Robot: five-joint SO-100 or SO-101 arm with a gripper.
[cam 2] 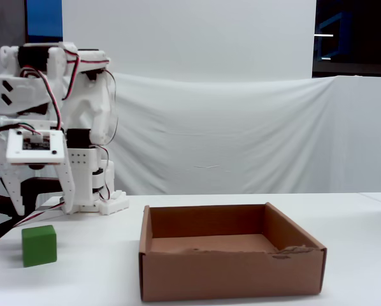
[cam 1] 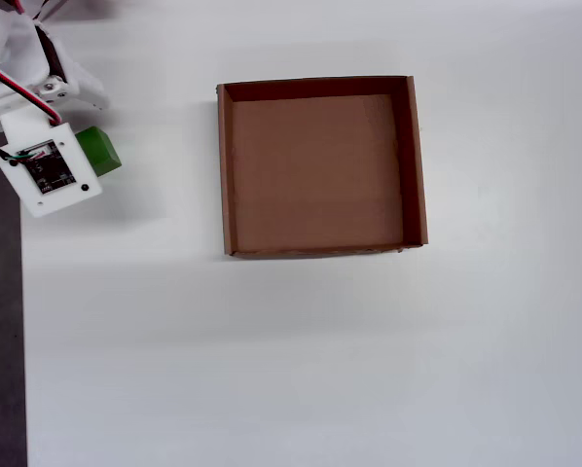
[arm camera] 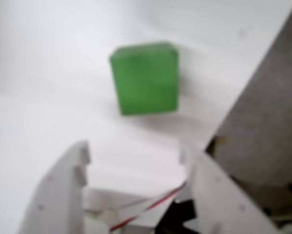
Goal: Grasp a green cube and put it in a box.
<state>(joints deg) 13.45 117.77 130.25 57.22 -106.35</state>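
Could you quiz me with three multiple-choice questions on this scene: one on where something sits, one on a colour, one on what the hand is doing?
1. Where is the cube?
A. Inside the box
B. On the table, outside the box
C. On the box's rim

2. What colour is the box?
A. Brown
B. Blue
C. Red

3. What state is the hand in?
A. Shut on the cube
B. Open and holding nothing
C. Shut on the box wall

Answers:
1. B, the fixed view shows the cube on the white table to the left of the box, apart from it.
2. A, the overhead view shows plain brown cardboard walls and bottom.
3. B, the wrist view shows both fingers spread with the cube beyond their tips, untouched.
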